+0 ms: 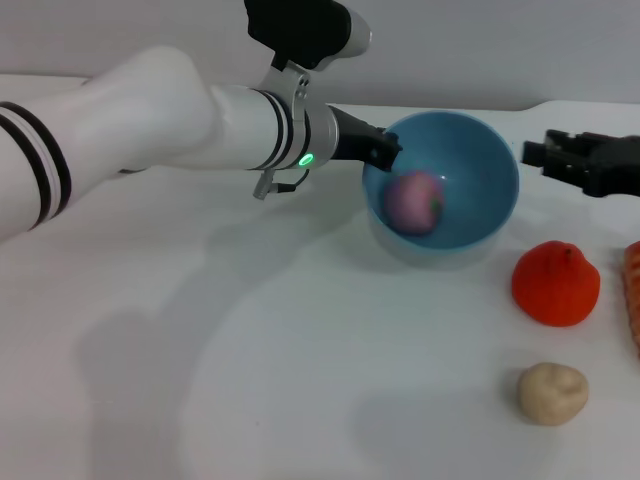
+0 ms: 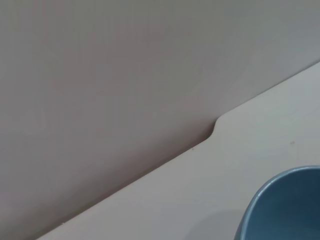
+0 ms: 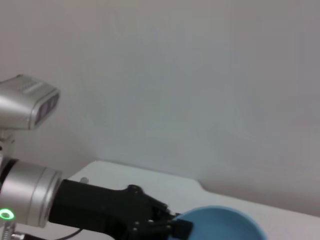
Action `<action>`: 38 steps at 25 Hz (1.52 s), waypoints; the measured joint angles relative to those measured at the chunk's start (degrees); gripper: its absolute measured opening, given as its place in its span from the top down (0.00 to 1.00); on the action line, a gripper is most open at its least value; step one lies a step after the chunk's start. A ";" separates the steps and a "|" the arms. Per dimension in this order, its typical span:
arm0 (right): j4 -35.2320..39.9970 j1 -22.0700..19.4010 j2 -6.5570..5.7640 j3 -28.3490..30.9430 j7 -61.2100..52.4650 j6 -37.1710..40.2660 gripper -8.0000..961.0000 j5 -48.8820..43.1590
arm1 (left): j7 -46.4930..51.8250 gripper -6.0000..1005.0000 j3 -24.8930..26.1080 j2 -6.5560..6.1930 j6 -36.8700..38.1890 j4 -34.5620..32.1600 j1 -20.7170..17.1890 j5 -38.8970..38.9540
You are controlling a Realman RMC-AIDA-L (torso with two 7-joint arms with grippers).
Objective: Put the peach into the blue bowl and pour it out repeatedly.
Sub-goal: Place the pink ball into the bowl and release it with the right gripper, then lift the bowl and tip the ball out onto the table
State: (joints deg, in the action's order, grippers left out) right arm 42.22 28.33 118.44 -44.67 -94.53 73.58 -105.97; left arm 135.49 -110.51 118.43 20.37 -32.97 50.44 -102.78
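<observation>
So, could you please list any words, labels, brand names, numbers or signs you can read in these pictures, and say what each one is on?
None: no readable text shows in any view.
The blue bowl, the peach inside it, the orange fruit and the beige lump carry no label.
The left gripper at the bowl's rim and the right gripper bear no lettering; the left arm shows only a green light.

Left arm stretches across from the left, its left gripper (image 1: 388, 150) clamped on the blue bowl (image 1: 480, 150) rim, while the right gripper (image 1: 535, 153) moves empty at the right edge.
</observation>
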 joint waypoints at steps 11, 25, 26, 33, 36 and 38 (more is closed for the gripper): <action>-8.24 -15.57 0.01 15.43 16.92 2.35 0.51 12.38 | -0.32 1.00 -0.04 0.22 -6.00 -3.35 1.24 -15.05; -18.19 -19.50 -0.08 26.56 25.54 2.95 0.51 12.16 | -8.77 1.00 -13.70 0.64 -26.40 -11.64 -4.15 -31.79; -18.23 -19.38 -0.09 26.57 25.55 2.96 0.51 12.14 | -11.80 1.00 -14.92 0.64 -27.77 -12.09 -4.86 -31.79; -18.32 -18.86 -0.10 26.61 25.59 2.93 0.51 12.08 | -30.97 1.00 -22.59 0.66 -37.75 -14.78 -10.60 -31.88; -18.36 -18.66 -0.09 26.57 25.60 3.05 0.51 12.06 | -37.63 1.00 -25.42 0.66 -42.68 -15.43 -12.88 -31.91; -18.38 -18.47 -0.08 26.44 25.61 3.11 0.51 12.05 | -40.62 1.00 -26.80 0.66 -44.87 -15.85 -13.96 -31.92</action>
State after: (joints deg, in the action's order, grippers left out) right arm 23.84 9.86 118.36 -18.23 -68.92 76.69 -93.92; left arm 94.87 -137.31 119.09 -24.51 -48.82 36.48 -134.70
